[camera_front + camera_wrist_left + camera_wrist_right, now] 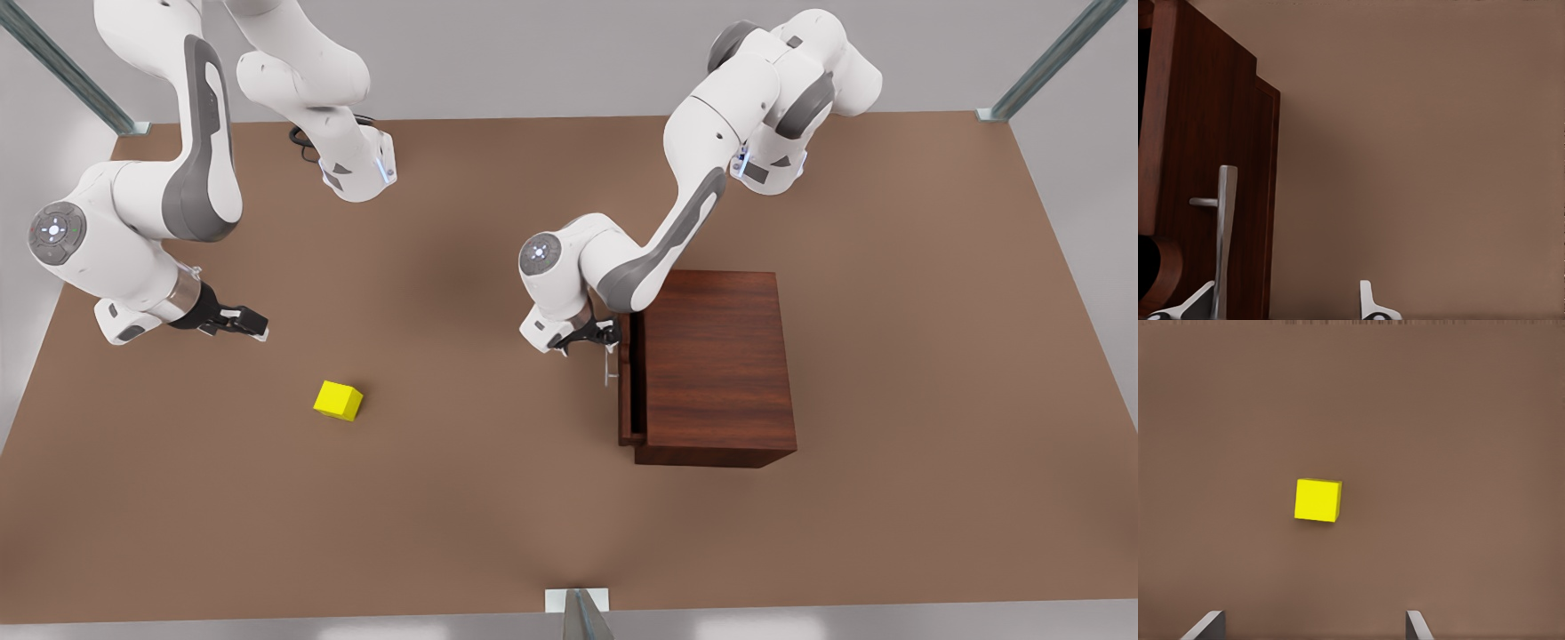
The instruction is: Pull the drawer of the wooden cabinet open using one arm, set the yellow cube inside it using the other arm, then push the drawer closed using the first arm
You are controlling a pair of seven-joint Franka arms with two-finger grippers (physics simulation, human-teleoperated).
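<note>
Your left gripper (597, 342) sat at the drawer (629, 378) front of the wooden cabinet (716, 364), fingers (1368, 303) spread, one beside the silver handle (1225, 227), not clamped on it. Drawer was out only a sliver. Your right gripper (244, 322) hung above the table (498, 516), jaws apart and empty, with the yellow cube (338, 400) resting on the table nearby, well apart from the cabinet.
</note>
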